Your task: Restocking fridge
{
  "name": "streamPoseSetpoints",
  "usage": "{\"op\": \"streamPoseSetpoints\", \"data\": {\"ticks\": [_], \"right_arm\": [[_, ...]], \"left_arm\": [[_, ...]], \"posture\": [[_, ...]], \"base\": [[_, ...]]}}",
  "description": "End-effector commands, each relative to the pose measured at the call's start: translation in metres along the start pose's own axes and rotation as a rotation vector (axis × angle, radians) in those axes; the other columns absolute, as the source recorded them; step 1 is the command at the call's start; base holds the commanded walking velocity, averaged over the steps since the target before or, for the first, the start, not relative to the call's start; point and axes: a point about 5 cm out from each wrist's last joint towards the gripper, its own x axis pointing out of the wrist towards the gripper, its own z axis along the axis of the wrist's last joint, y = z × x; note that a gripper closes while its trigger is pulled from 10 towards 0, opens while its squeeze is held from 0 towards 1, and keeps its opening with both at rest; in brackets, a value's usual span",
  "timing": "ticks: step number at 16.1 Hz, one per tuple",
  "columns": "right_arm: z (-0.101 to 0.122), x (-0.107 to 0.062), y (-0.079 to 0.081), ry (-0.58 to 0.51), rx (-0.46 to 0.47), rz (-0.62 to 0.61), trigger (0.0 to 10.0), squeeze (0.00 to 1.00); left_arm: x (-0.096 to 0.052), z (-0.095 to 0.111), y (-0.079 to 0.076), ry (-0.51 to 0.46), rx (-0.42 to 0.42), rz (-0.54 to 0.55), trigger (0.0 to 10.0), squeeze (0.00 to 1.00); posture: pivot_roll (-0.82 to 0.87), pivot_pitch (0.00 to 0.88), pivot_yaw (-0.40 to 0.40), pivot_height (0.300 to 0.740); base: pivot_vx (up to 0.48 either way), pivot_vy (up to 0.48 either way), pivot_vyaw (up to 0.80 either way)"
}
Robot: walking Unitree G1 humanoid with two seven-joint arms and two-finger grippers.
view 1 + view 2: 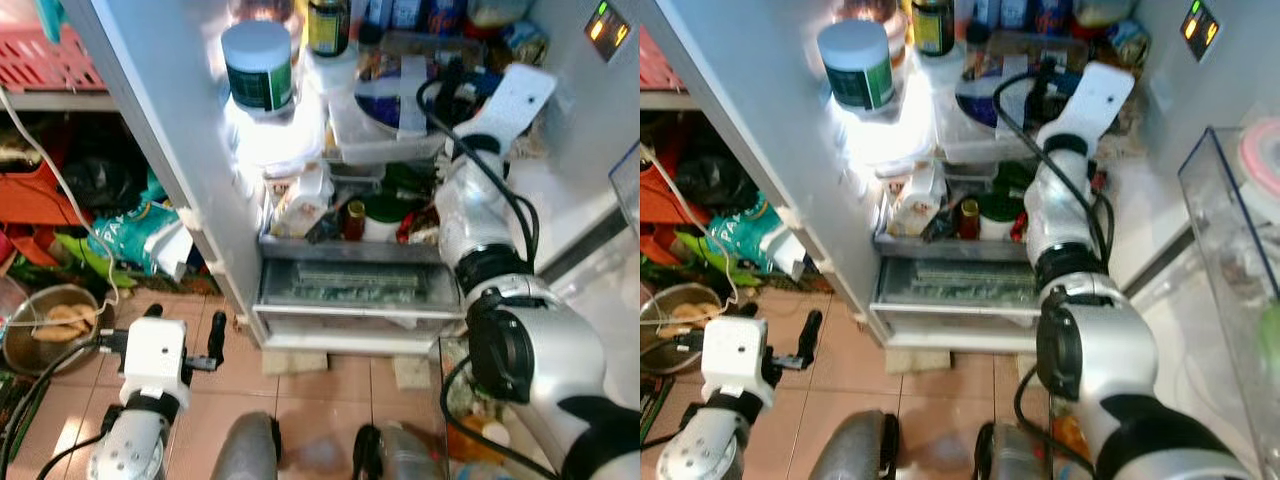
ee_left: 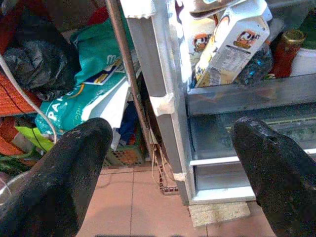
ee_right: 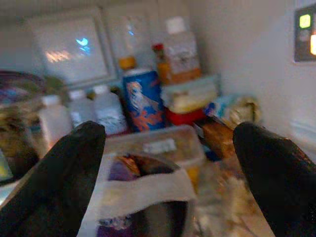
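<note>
Fingers (image 3: 59, 177) of the right gripper (image 3: 168, 173) stand wide apart with nothing between them, reaching into the open fridge (image 1: 150, 120) over a foil-covered bowl (image 3: 143, 197). Behind the bowl sit a clear lidded box (image 3: 158, 145), a blue can (image 3: 143, 106) and small white bottles (image 3: 108, 111), packed close, with little free room on that shelf. A green-labelled tub (image 1: 258, 65) stands near the shelf's front left edge, beside the fridge wall. Lower down, a carton (image 2: 232, 44) and a gold-capped bottle (image 2: 286, 52) crowd the shelf above the clear drawer (image 1: 350, 285).

The left gripper (image 2: 168, 173) hangs low over the tiled floor (image 1: 320, 385), also spread wide and empty, just before the fridge's lower left corner. Bags (image 2: 84, 94) and an orange crate (image 1: 40, 195) press against the fridge's outer side, leaving open floor only in front.
</note>
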Motion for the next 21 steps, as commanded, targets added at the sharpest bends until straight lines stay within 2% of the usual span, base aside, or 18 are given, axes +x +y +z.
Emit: {"op": "streamPoseSetpoints", "data": {"ticks": [1,5,9,10,11,13,14,16,17,18,20,21], "right_arm": [[0.003,0.000,-0.005,-0.021,0.030,0.020,10.0,1.00],[0.006,-0.009,-0.017,-0.033,0.064,0.176,10.0,1.00],[0.003,-0.030,-0.045,-0.005,0.052,0.227,10.0,1.00],[0.003,-0.034,-0.046,0.003,0.047,0.243,10.0,1.00],[-0.004,-0.052,-0.052,0.064,0.027,0.328,10.0,1.00],[-0.010,-0.068,-0.054,0.115,0.004,0.394,10.0,1.00],[-0.018,-0.082,-0.056,0.163,-0.003,0.415,10.0,1.00],[-0.032,-0.104,-0.051,0.228,-0.008,0.447,10.0,1.00],[-0.040,-0.116,-0.040,0.261,-0.002,0.479,10.0,1.00],[-0.041,-0.118,-0.038,0.270,-0.001,0.487,10.0,1.00],[-0.060,-0.126,-0.024,0.354,-0.053,0.515,10.0,1.00],[-0.064,-0.127,-0.019,0.362,-0.045,0.519,10.0,0.99]], "left_arm": [[-0.001,-0.004,0.001,0.012,0.005,0.007,10.0,0.00],[0.007,-0.003,0.000,-0.002,-0.003,0.004,10.0,0.00],[0.014,-0.003,0.001,-0.015,-0.001,-0.008,10.0,0.00],[0.015,-0.003,0.001,-0.016,0.000,-0.009,10.0,0.00],[0.017,-0.004,0.002,-0.020,0.003,-0.011,10.0,0.00],[0.019,-0.004,0.003,-0.023,0.007,-0.015,10.0,0.00],[0.020,-0.003,0.003,-0.025,0.010,-0.021,10.0,0.00],[0.022,-0.003,0.004,-0.030,0.015,-0.028,10.0,0.00],[0.022,-0.003,0.004,-0.032,0.016,-0.029,10.0,0.00],[0.022,-0.003,0.004,-0.033,0.016,-0.029,10.0,0.00],[0.021,-0.002,0.004,-0.038,0.021,-0.026,10.0,0.00],[0.021,-0.001,0.004,-0.039,0.023,-0.024,10.0,0.00]], "posture": [[0.31,0.093,0.031,0.740],[0.28,0.075,0.028,0.740],[0.25,0.063,0.034,0.740],[0.25,0.062,0.034,0.740],[0.24,0.057,0.038,0.740],[0.23,0.055,0.042,0.740],[0.23,0.055,0.047,0.740],[0.23,0.054,0.048,0.740],[0.24,0.056,0.047,0.740],[0.24,0.056,0.047,0.740],[0.25,0.061,0.040,0.740],[0.26,0.062,0.038,0.740]], "base": [[0.000,0.000,0.00],[0.000,0.000,0.00],[0.000,0.000,0.00],[0.000,0.000,0.00],[0.000,0.000,0.00],[0.000,0.000,0.00],[0.000,0.000,0.00],[0.000,0.000,0.00],[0.000,0.000,0.00],[0.000,0.000,0.00],[0.000,0.000,0.00],[0.000,0.000,0.00]]}}
